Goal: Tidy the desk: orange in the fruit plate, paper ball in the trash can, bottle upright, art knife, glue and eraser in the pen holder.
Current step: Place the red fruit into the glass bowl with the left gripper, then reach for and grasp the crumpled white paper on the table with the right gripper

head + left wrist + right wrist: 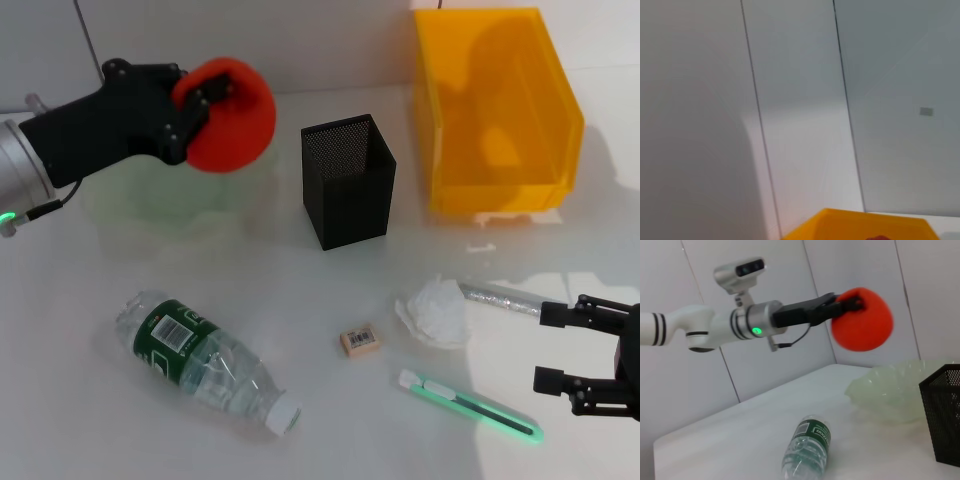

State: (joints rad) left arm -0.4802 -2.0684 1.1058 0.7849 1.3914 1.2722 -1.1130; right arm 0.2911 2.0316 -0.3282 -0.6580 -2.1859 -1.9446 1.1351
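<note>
- The orange (232,115) is clamped between the fingers of the left gripper (195,110), held in the air above the pale green fruit plate (150,205) at the back left of the table (90,400).
- In the right wrist view the orange (862,319) hangs clear over the plate (890,395), not touching it, with the left gripper (842,305) reaching in from the side, its black fingers pressed on the near half of the fruit.
- The orange is round, so it has no long axis to speak of; the arm that holds it lies roughly level, pointing toward the pen holder (348,180).
- The black mesh pen holder stands upright just beside the plate, with the yellow bin (495,110) farther to the right at the back.
- The bottle (205,360) lies on its side in front of the plate, long axis slanting, its white cap (283,415) toward the front edge and to the right.
- The eraser (359,340) lies flat between the bottle and the paper ball (435,312).
- The art knife (470,405) lies in front of the paper ball, long axis slanting from left to front right.
- A silvery glue stick (500,298) lies to the right of the paper ball, touching it.
- The right gripper (590,355) hovers at the front right, fingers apart and holding nothing, close to the ends of the knife and the glue stick.
</note>
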